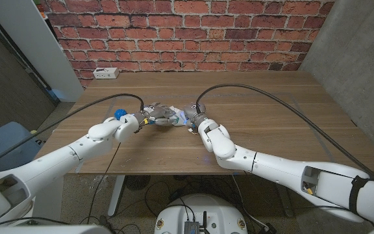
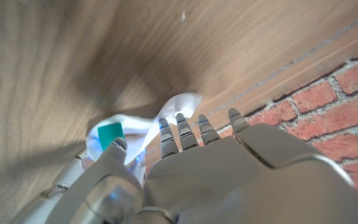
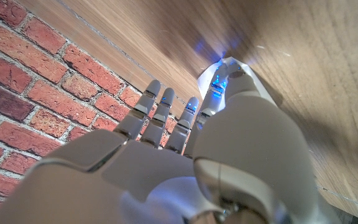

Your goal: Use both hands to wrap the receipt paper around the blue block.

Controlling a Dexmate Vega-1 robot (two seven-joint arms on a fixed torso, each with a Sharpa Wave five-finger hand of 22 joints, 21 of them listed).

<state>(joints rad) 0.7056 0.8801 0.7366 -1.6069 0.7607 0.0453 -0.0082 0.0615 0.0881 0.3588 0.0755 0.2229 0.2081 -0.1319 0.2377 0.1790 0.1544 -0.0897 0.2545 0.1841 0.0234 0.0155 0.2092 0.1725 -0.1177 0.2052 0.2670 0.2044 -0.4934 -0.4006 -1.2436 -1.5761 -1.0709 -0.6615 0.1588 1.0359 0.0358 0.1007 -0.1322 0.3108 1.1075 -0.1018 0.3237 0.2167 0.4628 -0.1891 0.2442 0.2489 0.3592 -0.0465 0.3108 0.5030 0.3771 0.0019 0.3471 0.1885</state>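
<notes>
Where the two arms meet over the middle of the wooden tabletop [image 1: 258, 114], the head view shows the left hand [image 1: 149, 117] and the right hand [image 1: 192, 117] facing each other with a small crumpled bundle of receipt paper [image 1: 176, 119] between them, both hands touching it. From the paper, a blue ball-like thing [image 1: 118, 113] sits at about 9 o'clock beside the left wrist, and a white power strip [image 1: 105, 73] lies at about 11 o'clock by the far edge under the brick wall [image 1: 187, 32]. Open tabletop stretches toward 2 and 3 o'clock; the near edge lies close behind both forearms.

The left wrist view gives what the head view hides: the blue block [image 2: 111, 135] (more teal here) peeks out of the white paper [image 2: 182, 106], which curls up past the fingertips [image 2: 182, 118]. The left hand [image 2: 185, 168] has its thumb on one side of the block and its fingers on the paper on the other, but it is open and does not grip the bundle.

In the right wrist view the right hand [image 3: 185, 155] reaches along the tabletop with its fingers [image 3: 157, 106] side by side, and a fold of paper [image 3: 213, 74] sits at the thumb tip, lit blue. Whether this hand pinches the paper or only presses on it, I cannot tell. No writing can be read anywhere.
</notes>
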